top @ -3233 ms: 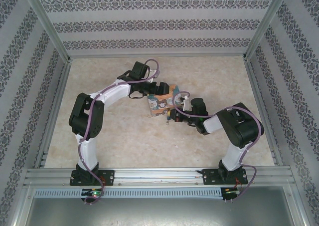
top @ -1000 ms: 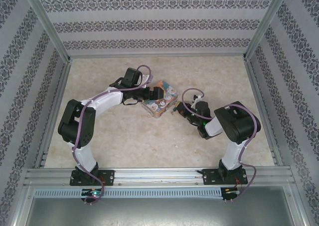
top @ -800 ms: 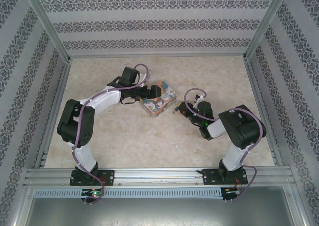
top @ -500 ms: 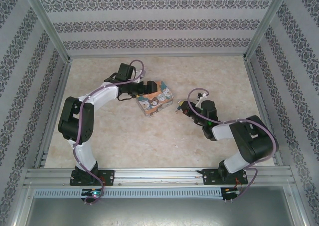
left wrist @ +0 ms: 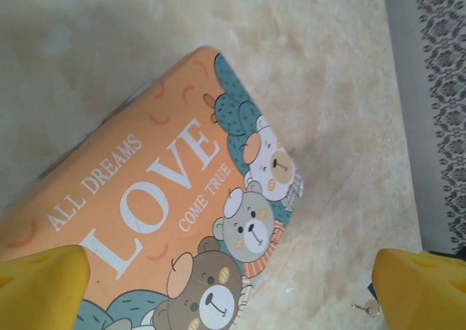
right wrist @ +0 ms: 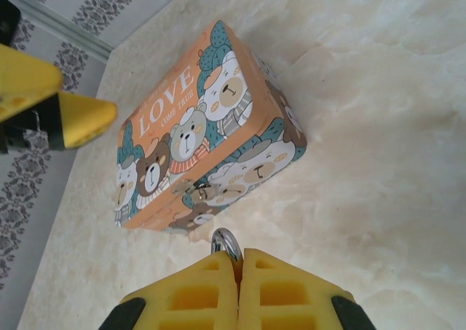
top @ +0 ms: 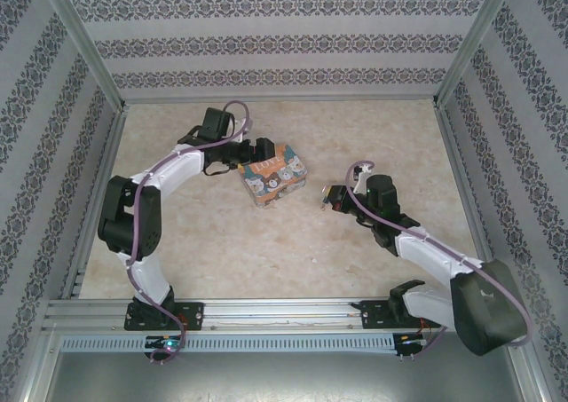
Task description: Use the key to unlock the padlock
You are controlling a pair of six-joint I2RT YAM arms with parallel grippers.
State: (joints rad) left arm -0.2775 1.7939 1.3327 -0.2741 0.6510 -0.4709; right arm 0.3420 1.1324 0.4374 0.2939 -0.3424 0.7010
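Right wrist view: padlock (right wrist: 226,241), judged by its silvery loop, sits pinched between the closed fingers of the right gripper (right wrist: 237,261), loop pointing at the tin (right wrist: 196,126). Left gripper (top: 256,153), spread wide, stands farther off, at the tin's opposite end.

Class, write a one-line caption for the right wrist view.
Shut right gripper with a silvery loop at its tips, facing the LOVE tin.
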